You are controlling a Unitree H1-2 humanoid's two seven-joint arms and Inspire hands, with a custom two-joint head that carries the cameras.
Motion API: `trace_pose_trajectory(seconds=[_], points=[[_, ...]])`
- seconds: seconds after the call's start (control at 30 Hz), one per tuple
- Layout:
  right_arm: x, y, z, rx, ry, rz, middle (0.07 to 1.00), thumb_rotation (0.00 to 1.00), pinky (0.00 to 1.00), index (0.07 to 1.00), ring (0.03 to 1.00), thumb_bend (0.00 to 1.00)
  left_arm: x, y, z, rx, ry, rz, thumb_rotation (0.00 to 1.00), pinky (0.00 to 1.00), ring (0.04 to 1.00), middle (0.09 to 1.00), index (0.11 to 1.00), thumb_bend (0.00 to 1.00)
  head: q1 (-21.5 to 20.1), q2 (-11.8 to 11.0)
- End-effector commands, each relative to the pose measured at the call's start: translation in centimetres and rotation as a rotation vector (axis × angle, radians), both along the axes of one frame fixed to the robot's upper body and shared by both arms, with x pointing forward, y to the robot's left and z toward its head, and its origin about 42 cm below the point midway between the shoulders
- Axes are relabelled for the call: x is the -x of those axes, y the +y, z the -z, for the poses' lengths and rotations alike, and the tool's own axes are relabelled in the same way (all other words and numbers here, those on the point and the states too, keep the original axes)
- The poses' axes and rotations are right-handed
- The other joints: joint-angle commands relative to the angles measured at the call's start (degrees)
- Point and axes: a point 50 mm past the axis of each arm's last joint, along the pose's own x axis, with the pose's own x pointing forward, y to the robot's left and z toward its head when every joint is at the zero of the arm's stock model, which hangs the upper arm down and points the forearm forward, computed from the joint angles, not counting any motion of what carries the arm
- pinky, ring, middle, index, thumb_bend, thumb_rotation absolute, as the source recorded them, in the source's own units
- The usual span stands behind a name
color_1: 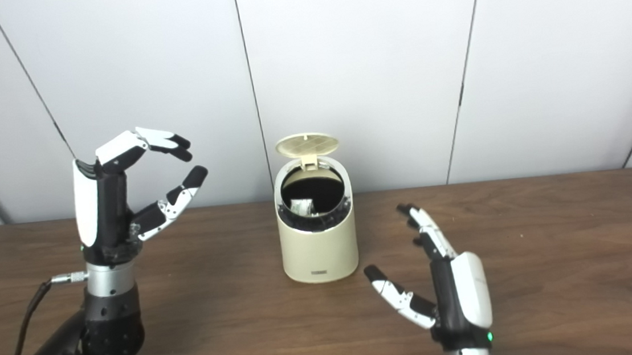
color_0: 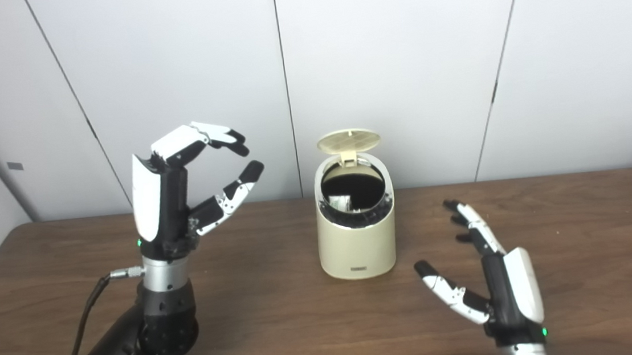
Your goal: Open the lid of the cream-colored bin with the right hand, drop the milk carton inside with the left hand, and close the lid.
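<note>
The cream-colored bin [color_0: 357, 242] stands at the table's middle with its round lid [color_0: 348, 141] tipped up at the back. Inside the dark opening a pale object shows, likely the milk carton [color_0: 343, 202]; most of it is hidden. My left hand [color_0: 190, 180] is raised upright to the left of the bin, fingers curved over the thumb with a gap between them and nothing held. My right hand [color_0: 488, 277] hovers low over the table to the right and in front of the bin, fingers spread, empty.
The brown wooden table [color_0: 583, 223] runs across the view, with white wall panels [color_0: 396, 50] close behind it. A black cable [color_0: 85, 318] hangs from my left wrist.
</note>
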Motion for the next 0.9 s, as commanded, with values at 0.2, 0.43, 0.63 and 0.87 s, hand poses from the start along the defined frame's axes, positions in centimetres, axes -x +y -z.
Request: trace_pose_trajectory(seconds=[0.2, 0.43, 0.63, 0.87], points=[[0.3, 0.7, -11.7, 0.092, -0.303, -0.077, 0.889, 0.90, 0.88, 0.886, 0.923, 0.61, 1.8, 0.5, 1.7, 0.172, 0.287, 0.183, 0.77, 0.49, 0.571, 0.657, 0.711, 0.44, 0.0, 0.0], [-0.1, 1.7, -17.3, 0.217, -0.363, -0.088, 0.786, 0.93, 0.77, 0.769, 0.837, 0.66, 3.2, 1.6, 4.8, 0.249, 0.515, 0.278, 0.92, 0.64, 0.728, 0.767, 0.781, 0.56, 0.0, -0.3], [-1.3, 2.3, -20.7, 0.346, -0.291, -0.082, 0.786, 0.99, 0.83, 0.760, 0.851, 0.80, 5.1, 2.4, 7.0, 0.280, 0.667, 0.346, 0.96, 0.76, 0.836, 0.850, 0.853, 0.65, 0.0, -0.3], [-3.7, 2.2, -23.5, 0.454, -0.205, -0.117, 0.813, 0.98, 0.86, 0.775, 0.886, 0.89, 7.0, 2.5, 8.0, 0.320, 0.784, 0.452, 1.00, 0.92, 0.935, 0.943, 0.951, 0.69, -0.3, 0.1]])
